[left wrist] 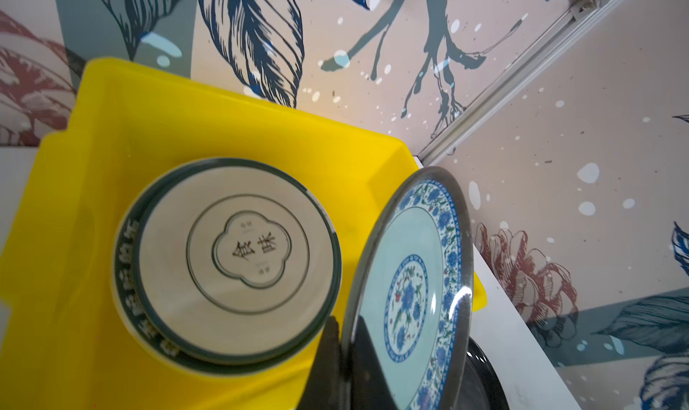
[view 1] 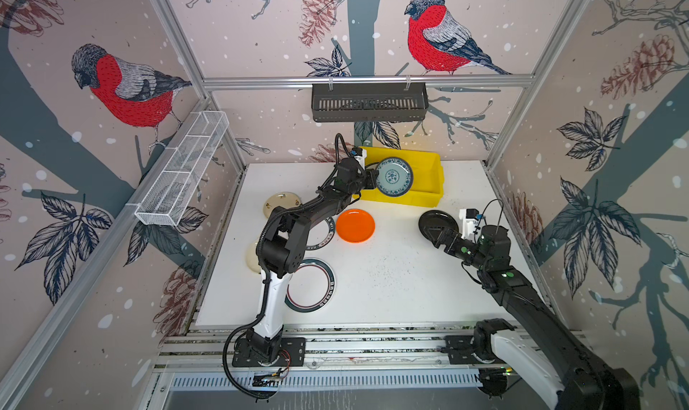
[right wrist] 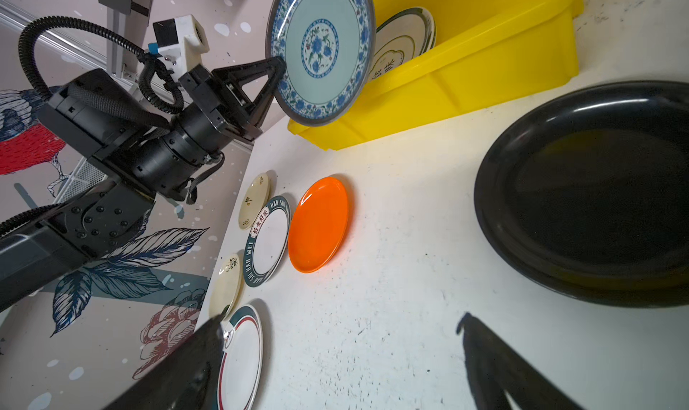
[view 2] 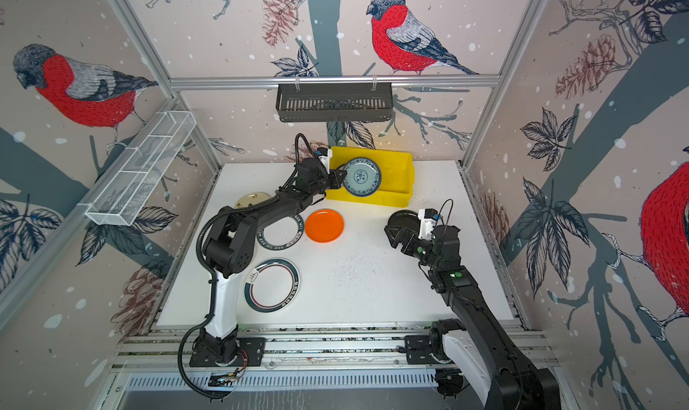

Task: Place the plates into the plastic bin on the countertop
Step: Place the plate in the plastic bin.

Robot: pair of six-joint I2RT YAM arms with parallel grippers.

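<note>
Two plates at least lie stacked point(left wrist: 227, 255) face-up in the bin point(view 1: 425, 180), a green-rimmed cream one on a lettered-rim one; whether more sit beneath cannot be told. A third, the teal plate point(view 1: 394, 177), is in transit.

Left end effector point(view 1: 374, 178): clamped on the teal plate's rim, at the edge nearest its own arm. The plate hangs in the air at the bin's near side, beside the stack and not touching it.

Right end effector point(view 1: 434, 234): spread wide, holding nothing, well above the desk point(view 1: 391, 277) by the black plate point(view 1: 434, 219).

Outstanding on the desk: orange plate point(view 1: 355, 225), two cream plates point(view 1: 281, 203) point(view 1: 252, 257), two lettered-rim plates point(view 2: 279, 233) point(view 2: 272, 285) and the black plate. The right wrist view hints at a second black rim beneath it; not confirmed. Six or more left to move; judged under halfway.

Orientation of the teal plate: round, so no long axis of its own. It stands steeply on edge, patterned face turned toward the right arm's side and partly upward, back toward the stack. The diameter from the grip point runs outward across the bin. It would need tipping flat, face-up, to nest on the stack; released as it stands, it would likely land on its rim and clatter or lean against the wall.
</note>
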